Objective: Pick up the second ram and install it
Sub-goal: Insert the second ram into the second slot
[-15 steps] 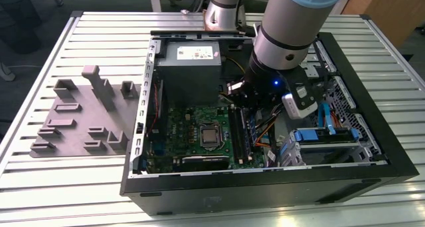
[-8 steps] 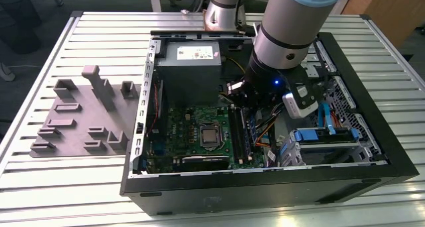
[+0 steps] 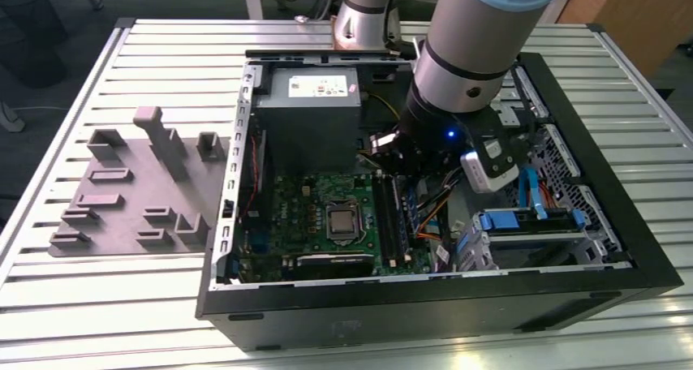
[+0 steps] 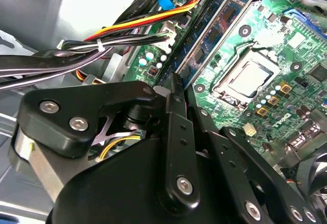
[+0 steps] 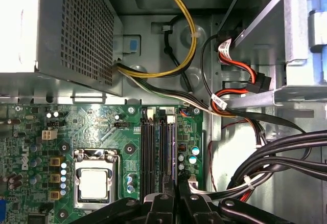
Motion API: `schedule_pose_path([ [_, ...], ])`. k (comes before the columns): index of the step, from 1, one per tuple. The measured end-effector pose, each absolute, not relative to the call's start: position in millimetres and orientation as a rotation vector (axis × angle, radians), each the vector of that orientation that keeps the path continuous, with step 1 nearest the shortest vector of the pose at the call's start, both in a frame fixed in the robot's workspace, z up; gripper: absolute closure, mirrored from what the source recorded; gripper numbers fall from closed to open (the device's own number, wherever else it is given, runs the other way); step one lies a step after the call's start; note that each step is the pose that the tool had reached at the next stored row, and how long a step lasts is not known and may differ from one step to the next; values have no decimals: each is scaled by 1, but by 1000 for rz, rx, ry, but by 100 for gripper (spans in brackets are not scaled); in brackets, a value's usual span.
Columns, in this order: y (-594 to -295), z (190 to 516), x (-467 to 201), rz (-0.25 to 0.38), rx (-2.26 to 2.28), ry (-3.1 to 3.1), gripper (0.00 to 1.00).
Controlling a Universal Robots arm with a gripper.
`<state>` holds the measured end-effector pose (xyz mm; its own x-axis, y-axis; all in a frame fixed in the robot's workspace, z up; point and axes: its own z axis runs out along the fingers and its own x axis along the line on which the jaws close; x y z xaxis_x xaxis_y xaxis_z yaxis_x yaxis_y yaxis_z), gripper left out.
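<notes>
The arm's black hand (image 3: 417, 155) is deep inside the open black computer case (image 3: 324, 309) on the slatted metal bench (image 3: 97, 297). Its fingers are together, clamped on the thin blue-green second ram (image 5: 172, 150) — held on edge above the long black memory slots (image 5: 150, 152), likely so it lines up to seat. Beside them sits the silver processor socket (image 5: 95, 180).

Robotics laboratory or workshop: an opened black metal desktop computer case (image 3: 433, 297) lies on a slatted aluminium worktable (image 3: 130, 305), beside a grey plastic fixture tray (image 3: 141, 191).
</notes>
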<state>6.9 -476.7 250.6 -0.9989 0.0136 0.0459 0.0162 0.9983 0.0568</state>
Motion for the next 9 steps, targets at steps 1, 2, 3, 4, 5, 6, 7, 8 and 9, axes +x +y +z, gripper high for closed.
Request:
schedule_pose_path([
  [1,-477,251,7,-89,-23,-3095,86],
  [2,-477,251,7,-89,-23,-3095,86],
  [3,-477,252,7,-88,-23,-3095,86],
  [4,-477,253,7,-89,-23,-3095,86],
  [5,-477,253,7,-89,-23,-3095,86],
  [6,-477,253,7,-89,-23,-3095,86],
  [7,-477,253,7,-89,-23,-3095,86],
  [8,-477,253,7,-89,-23,-3095,86],
  [9,-477,253,7,-89,-23,-3095,86],
])
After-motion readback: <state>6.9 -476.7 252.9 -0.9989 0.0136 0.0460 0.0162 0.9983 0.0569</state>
